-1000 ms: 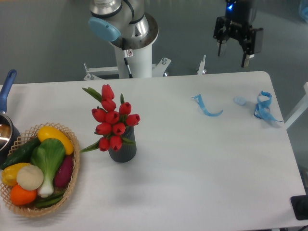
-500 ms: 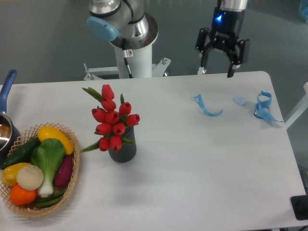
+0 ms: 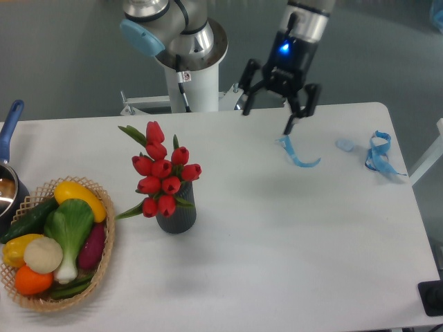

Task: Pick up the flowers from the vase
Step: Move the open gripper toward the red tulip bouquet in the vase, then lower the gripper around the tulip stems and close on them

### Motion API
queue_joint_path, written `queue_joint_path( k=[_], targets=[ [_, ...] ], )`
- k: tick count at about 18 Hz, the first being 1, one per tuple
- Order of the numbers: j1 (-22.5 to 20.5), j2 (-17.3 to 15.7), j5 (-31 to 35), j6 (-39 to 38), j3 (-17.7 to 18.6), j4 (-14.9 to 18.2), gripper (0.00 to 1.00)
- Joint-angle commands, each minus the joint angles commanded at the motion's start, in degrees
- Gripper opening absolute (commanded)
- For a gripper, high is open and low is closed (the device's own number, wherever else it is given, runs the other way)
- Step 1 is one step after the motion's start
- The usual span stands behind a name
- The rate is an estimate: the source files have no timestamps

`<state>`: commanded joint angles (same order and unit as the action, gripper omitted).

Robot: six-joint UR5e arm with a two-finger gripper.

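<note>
The flowers [image 3: 161,174], a bunch of red tulip buds with green leaves, stand upright in the dark grey ribbed vase [image 3: 177,216] at the table's left-centre. My gripper [image 3: 268,117] hangs open above the table's far edge, well to the right of and behind the flowers, its two fingers spread wide with nothing between them.
A wicker basket [image 3: 105,266] of vegetables sits at the front left, with a blue-handled pot [image 3: 10,131] behind it at the left edge. Blue ribbon scraps [image 3: 296,153] lie just under the gripper, and more ribbon [image 3: 379,153] lies at the far right. The arm's base [image 3: 194,76] stands behind the table.
The gripper has travelled left and downward along the table's far edge, from the far right toward the middle. The flowers and vase have not moved.
</note>
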<state>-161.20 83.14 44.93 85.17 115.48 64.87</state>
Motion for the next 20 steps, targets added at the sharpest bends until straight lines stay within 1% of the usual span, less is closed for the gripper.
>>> queue_joint_path(
  k=[3,8,10,12,14,16,18,20],
  targets=[
    [0.36,0.53,-5.88,0.00,1.23,-0.44,1.00],
    [2.64,0.70,-6.43,0.61,3.96,-0.97,1.00],
    [3.95,1.49,-6.43,0.53,4.05,-2.81,1.00],
    [5.01,3.16,-6.43,0.44,4.31,-4.74,1.00],
    [6.07,4.56,-6.43,0.35,4.49,-5.97,1.00],
    [7.12,6.06,-6.52,0.35,4.49,-8.43,1.00],
    [8.00,8.43,-6.52,0.35,4.49,-11.07,1.00],
    [9.49,9.66,-6.69,0.26,4.31,-12.48,1.00]
  ],
)
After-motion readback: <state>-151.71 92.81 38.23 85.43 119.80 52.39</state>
